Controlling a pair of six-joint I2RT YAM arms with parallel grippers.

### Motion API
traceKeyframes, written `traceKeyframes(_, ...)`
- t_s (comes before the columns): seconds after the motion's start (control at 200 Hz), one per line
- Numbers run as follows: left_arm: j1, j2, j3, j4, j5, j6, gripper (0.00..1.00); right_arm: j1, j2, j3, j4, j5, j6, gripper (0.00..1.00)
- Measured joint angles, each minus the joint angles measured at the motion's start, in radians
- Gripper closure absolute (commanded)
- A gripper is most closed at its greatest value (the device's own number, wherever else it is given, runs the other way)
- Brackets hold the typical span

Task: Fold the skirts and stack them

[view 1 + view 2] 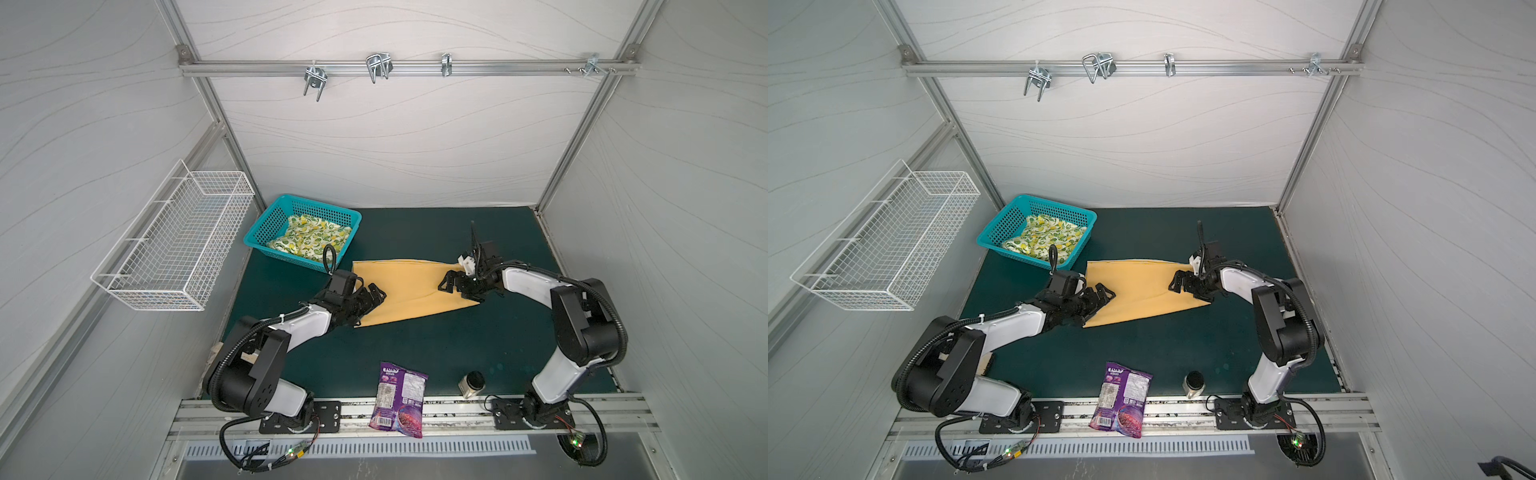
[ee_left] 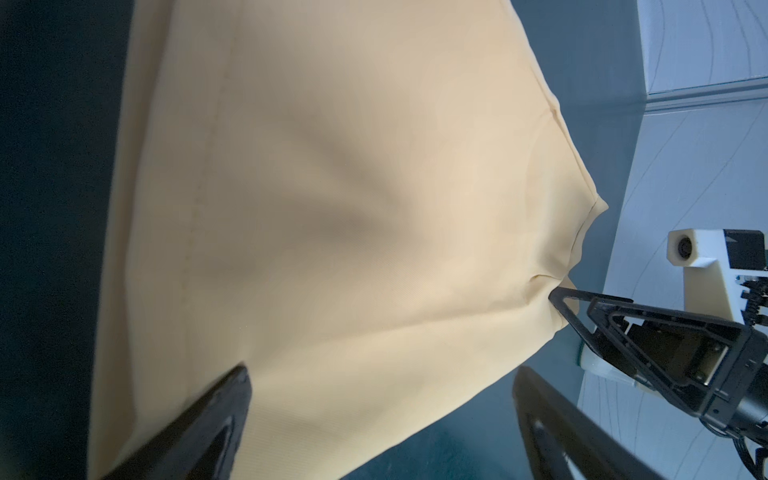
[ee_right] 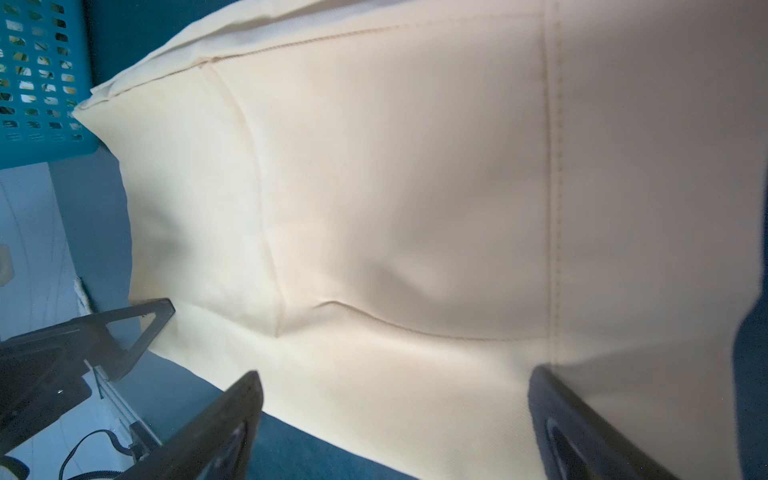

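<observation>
The mustard-yellow skirt (image 1: pixel 411 291) (image 1: pixel 1138 291) lies flat on the green mat, mid-table in both top views. My left gripper (image 1: pixel 376 293) (image 1: pixel 1106 293) is open over its left end, and the left wrist view shows the cloth's edge running between the spread jaws (image 2: pixel 382 374). My right gripper (image 1: pixel 455 291) (image 1: pixel 1185 289) is open over the right end, jaws wide above the fabric (image 3: pixel 395 374). One of its fingertips (image 2: pixel 559 293) presses a small wrinkle into the skirt. The lemon-print skirt (image 1: pixel 307 239) (image 1: pixel 1042 239) lies crumpled in the teal basket.
The teal basket (image 1: pixel 266 232) stands at the back left of the mat. A white wire basket (image 1: pixel 174 249) hangs on the left wall. A purple snack bag (image 1: pixel 399 399) and a small jar (image 1: pixel 473 384) sit at the front edge. Metal hooks (image 1: pixel 378 66) hang overhead.
</observation>
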Motion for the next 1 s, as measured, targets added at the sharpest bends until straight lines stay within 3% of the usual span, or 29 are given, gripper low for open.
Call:
traceKeyframes(0.24,0.016,-0.001,0.066,-0.138,-0.004,0.039,0.01,-0.005,-0.032,0.124,-0.092,0.022,-0.010,0.01)
traceKeyframes(0.47,0.018,-0.019,0.249,-0.293,-0.019,0.099,0.01,-0.056,-0.056,0.242,-0.125,0.053,-0.029,0.01)
traceKeyframes(0.795,0.018,0.071,0.399,-0.314,-0.003,0.124,0.01,-0.070,0.050,0.210,-0.161,0.141,-0.062,0.02)
traceKeyframes(1.001,0.018,0.179,0.416,-0.298,0.038,0.115,0.01,-0.084,0.100,0.194,-0.153,0.140,-0.061,0.11)
